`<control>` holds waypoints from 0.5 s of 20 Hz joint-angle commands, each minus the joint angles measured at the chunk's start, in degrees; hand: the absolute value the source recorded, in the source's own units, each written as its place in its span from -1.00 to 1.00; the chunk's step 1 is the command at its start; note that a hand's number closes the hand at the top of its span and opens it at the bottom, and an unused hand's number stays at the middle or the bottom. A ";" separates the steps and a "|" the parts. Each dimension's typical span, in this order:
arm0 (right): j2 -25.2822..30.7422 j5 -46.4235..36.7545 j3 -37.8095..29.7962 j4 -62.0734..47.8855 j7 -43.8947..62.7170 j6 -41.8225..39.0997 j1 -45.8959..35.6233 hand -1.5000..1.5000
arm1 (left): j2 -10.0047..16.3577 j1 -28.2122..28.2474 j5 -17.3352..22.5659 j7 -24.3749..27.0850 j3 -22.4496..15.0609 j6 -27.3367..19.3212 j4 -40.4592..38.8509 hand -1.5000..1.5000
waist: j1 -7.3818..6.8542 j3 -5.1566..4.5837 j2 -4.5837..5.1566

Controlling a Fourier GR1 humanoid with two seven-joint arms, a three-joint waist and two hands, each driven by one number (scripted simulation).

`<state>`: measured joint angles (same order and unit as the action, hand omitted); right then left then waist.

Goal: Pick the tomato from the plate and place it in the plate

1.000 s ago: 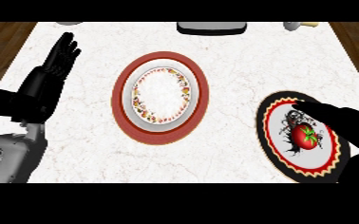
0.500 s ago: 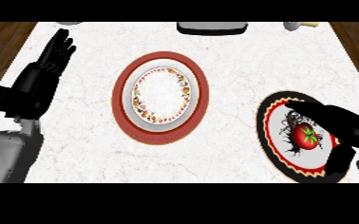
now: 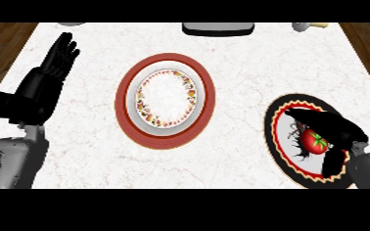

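A red tomato [image 3: 313, 141] lies on the black plate with a red and cream zigzag rim [image 3: 278, 142] at the right of the counter. My right hand [image 3: 334, 126] hovers right over it. The fingers reach across the tomato's far side and the thumb [image 3: 332, 160] points down on its near right, so the tomato sits in the gap between them, still on the plate. The fingers look extended rather than closed round it. A white patterned plate [image 3: 168, 98] rests on a wide red plate [image 3: 127, 112] at the centre. My left hand [image 3: 51, 73] rests open at the far left, fingers up.
A grey appliance [image 3: 218, 28] stands at the counter's back edge, with a pale object [image 3: 311, 26] to its right. Dark wood shows past the counter's left corner [image 3: 14, 39] and right corner [image 3: 358, 34]. Bare marble lies between the two plates.
My right hand has moved further in over the tomato, covering more of it and showing its thumb. My left hand rose a little and settled. The tomato has not moved.
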<state>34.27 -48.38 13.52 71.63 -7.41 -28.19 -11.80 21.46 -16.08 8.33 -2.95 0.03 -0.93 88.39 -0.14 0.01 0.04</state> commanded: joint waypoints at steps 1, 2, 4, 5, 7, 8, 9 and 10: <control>-1.87 -5.59 1.30 -4.89 -0.89 3.32 -1.40 -1.00 | 0.13 -2.04 0.48 -3.90 1.83 0.95 1.90 0.00 | -0.08 0.01 -0.01; -3.23 -1.93 -1.24 -7.36 -6.11 6.86 -0.37 1.00 | 0.10 0.47 -0.08 -2.44 0.99 1.51 2.76 0.00 | -0.17 0.03 0.00; -3.44 -1.25 -2.82 -4.29 -8.76 13.08 -0.01 1.00 | 1.29 -0.15 0.37 -1.57 2.23 1.95 0.76 0.00 | -0.02 0.06 0.03; -4.14 -2.60 -3.07 -8.05 -9.70 14.79 -2.53 1.00 | -0.90 -0.14 -1.06 -0.57 0.89 0.61 0.53 0.00 | -0.23 0.05 0.11; -4.76 -2.70 -4.27 -5.23 -8.57 16.65 -1.58 1.00 | -1.26 3.53 -0.81 -0.93 0.53 1.08 4.54 0.00 | -0.16 0.02 -0.08; -5.89 -4.19 -4.85 -1.90 -2.38 20.35 4.43 1.00 | -0.23 3.40 -0.34 -0.75 1.71 1.77 2.46 0.00 | 0.58 -0.01 -0.18; -6.08 -3.32 -7.84 -1.43 4.71 17.98 2.65 1.00 | -1.46 1.99 -0.93 -1.76 1.02 -0.12 2.96 0.00 | 1.03 -0.04 -0.30; -6.48 -3.64 -9.94 -2.41 8.85 19.88 4.81 1.00 | -0.06 2.99 0.10 -2.29 2.33 0.51 4.28 0.00 | 1.28 -0.05 -0.53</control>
<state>29.88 -51.33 7.99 68.89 -8.06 -13.16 -10.60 20.84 -14.16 7.79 -4.65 1.15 -0.38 91.38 0.36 -0.51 -0.45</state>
